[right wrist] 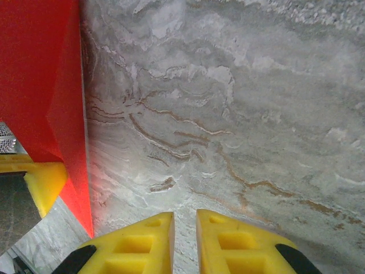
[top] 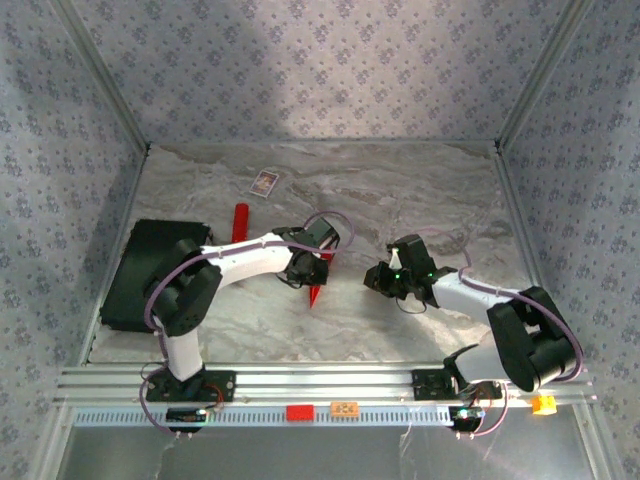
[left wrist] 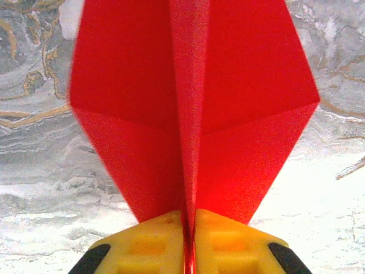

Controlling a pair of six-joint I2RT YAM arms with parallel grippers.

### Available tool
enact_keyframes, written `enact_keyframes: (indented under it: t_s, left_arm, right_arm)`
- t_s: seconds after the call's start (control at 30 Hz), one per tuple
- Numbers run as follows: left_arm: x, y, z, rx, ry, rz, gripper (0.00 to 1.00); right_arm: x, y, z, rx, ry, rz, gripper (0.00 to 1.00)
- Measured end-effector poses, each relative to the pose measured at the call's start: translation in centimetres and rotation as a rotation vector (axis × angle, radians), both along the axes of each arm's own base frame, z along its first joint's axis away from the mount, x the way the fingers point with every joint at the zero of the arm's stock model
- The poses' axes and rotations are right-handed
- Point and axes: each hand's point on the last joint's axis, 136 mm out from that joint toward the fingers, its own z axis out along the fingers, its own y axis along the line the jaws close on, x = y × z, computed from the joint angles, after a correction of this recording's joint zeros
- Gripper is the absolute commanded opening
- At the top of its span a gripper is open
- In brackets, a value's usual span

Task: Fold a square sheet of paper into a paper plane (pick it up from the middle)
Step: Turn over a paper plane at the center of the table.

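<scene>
The thin bright red paper plane [left wrist: 194, 108] looks essentially folded, a pointed dart with a centre crease pinched by the left arm's yellow fingers [left wrist: 151, 242] above the marble bench [top: 400, 190] near its middle, while the right fingers [right wrist: 145, 242], nearly together, hold nothing.

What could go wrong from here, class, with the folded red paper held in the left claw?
1. The left claw pinches the paper plane only along its thin centre crease, so it might slip out or tear.
2. The wings spread unsupported above the table and could bend if they are pushed down.
3. The right claw, its fingers nearly together and holding nothing, sits close beside the plane and might knock it.
</scene>
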Motion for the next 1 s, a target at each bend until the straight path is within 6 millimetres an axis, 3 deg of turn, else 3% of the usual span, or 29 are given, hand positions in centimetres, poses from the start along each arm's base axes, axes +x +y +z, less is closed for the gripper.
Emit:
enact_keyframes:
  t_s: [0.7,1.0]
  left_arm:
    - [-0.2,0.0,-1.0,0.019,0.023,-0.003,0.16]
    - [-0.2,-1.1,-1.1,0.051,0.011,-0.027,0.19]
  right_arm:
    - [0.0,0.4,-0.4,0.006,0.012,0.004,0.20]
    - [0.0,0.5,-0.4,0.008,0.011,0.007,0.20]
